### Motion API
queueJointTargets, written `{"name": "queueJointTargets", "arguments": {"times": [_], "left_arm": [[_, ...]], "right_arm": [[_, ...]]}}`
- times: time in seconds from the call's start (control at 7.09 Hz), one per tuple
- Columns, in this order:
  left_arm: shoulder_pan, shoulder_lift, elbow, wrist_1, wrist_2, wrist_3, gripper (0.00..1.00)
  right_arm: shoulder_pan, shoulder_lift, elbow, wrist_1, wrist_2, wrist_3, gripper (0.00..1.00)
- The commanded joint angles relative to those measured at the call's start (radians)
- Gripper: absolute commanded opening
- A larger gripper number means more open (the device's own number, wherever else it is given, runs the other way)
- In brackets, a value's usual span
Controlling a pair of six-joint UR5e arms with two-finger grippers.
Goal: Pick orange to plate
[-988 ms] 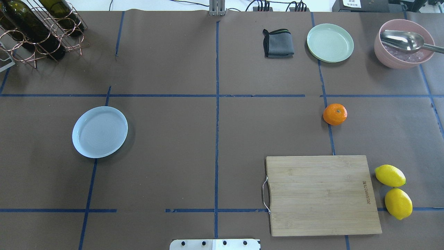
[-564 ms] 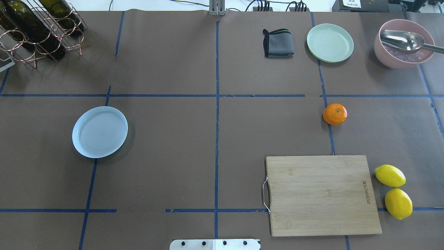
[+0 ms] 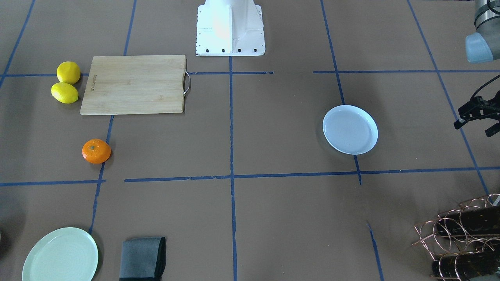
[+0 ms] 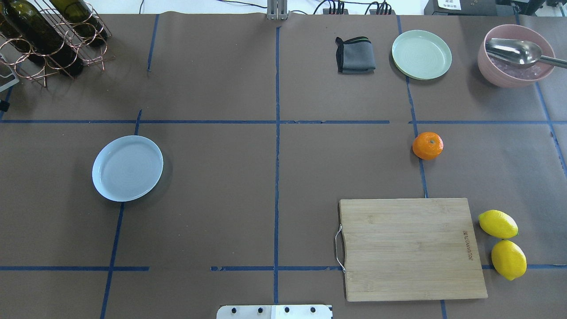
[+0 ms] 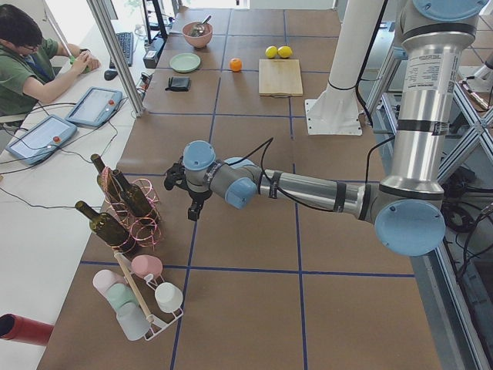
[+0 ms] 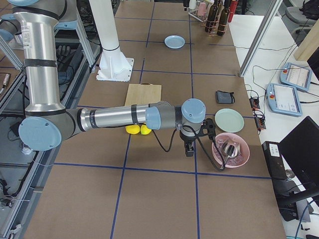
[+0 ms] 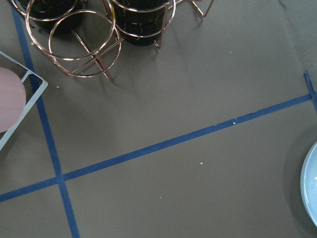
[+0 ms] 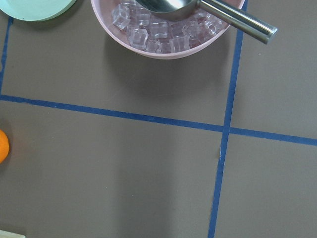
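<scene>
The orange (image 4: 428,145) rests on the brown table right of centre, on a blue tape line; the right wrist view catches only its edge (image 8: 2,146). Far to the left lies the pale bluish-white plate (image 4: 127,168), with nothing on it. My left gripper (image 3: 473,128) hovers open beyond the plate's outer side, near the bottle rack, and holds nothing. My right gripper (image 6: 189,149) hangs near the pink bowl, to the right of the orange; it is open.
A bamboo cutting board (image 4: 409,248) lies in front of the orange, with two lemons (image 4: 498,223) beside it. Along the back stand a grey cloth (image 4: 355,55), a pale green plate (image 4: 421,54) and a pink bowl (image 4: 491,71) of ice with a scoop. A bottle rack (image 4: 48,35) fills the back left corner.
A dark tip of my left gripper has come into the overhead view at its left edge. The orange, the plate and everything else lie where they were.
</scene>
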Motion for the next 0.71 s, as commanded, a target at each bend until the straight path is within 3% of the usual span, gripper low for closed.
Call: {"name": "queueJointTargets", "arguments": {"times": [0.0, 0.56], "left_arm": [[0.160, 0.059, -0.073, -0.104, 0.169, -0.281, 1.00], [0.309, 0.121, -0.080, -0.308, 0.176, -0.611, 1.00]], "right_arm": [[-0.001, -0.001, -0.006, -0.001, 0.000, 0.001, 1.00], [-0.003, 0.003, -0.001, 0.002, 0.003, 0.057, 1.00]]}}
